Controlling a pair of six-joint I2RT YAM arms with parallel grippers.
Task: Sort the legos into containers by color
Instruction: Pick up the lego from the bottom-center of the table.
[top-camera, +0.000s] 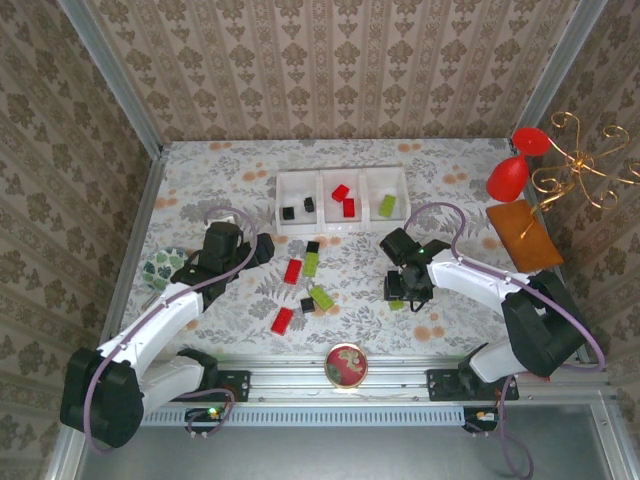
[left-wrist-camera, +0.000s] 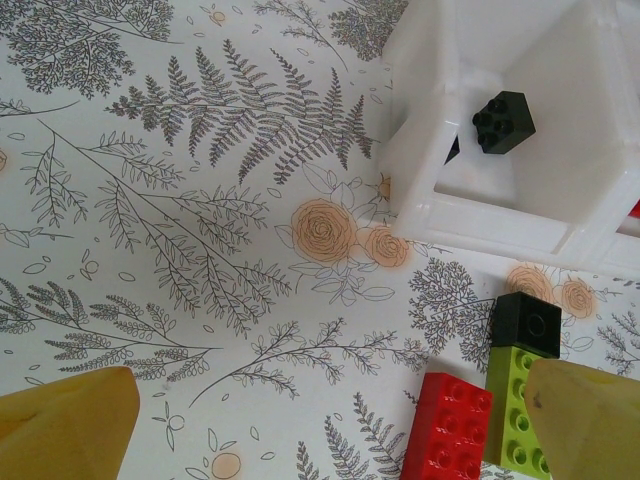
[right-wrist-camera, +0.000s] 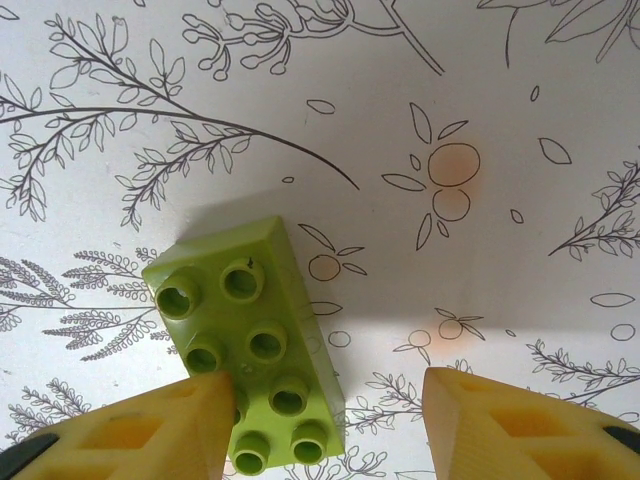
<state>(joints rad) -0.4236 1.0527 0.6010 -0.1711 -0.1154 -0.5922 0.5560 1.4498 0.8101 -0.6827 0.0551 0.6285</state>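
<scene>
The white three-part tray (top-camera: 322, 226) stands at the back middle: black legos (top-camera: 288, 212) in its left part, red ones (top-camera: 349, 207) in the middle, a green one (top-camera: 387, 206) on the right. Loose red (top-camera: 292, 271), green (top-camera: 322, 297) and black (top-camera: 307, 304) legos lie in front of it. My right gripper (right-wrist-camera: 325, 385) is open over a lime-green lego (right-wrist-camera: 250, 340); one finger (right-wrist-camera: 170, 425) overlaps its edge, the other stands apart. My left gripper (left-wrist-camera: 330, 400) is wide open above bare cloth, beside a red (left-wrist-camera: 450, 425), a green (left-wrist-camera: 515, 410) and a black lego (left-wrist-camera: 527, 322).
A round red-patterned dish (top-camera: 346, 364) sits at the near edge. A small green-patterned dish (top-camera: 160, 266) lies left of the left arm. A red goblet (top-camera: 515, 165), a gold wire ornament (top-camera: 585, 160) and a brown pad (top-camera: 522, 233) crowd the right side.
</scene>
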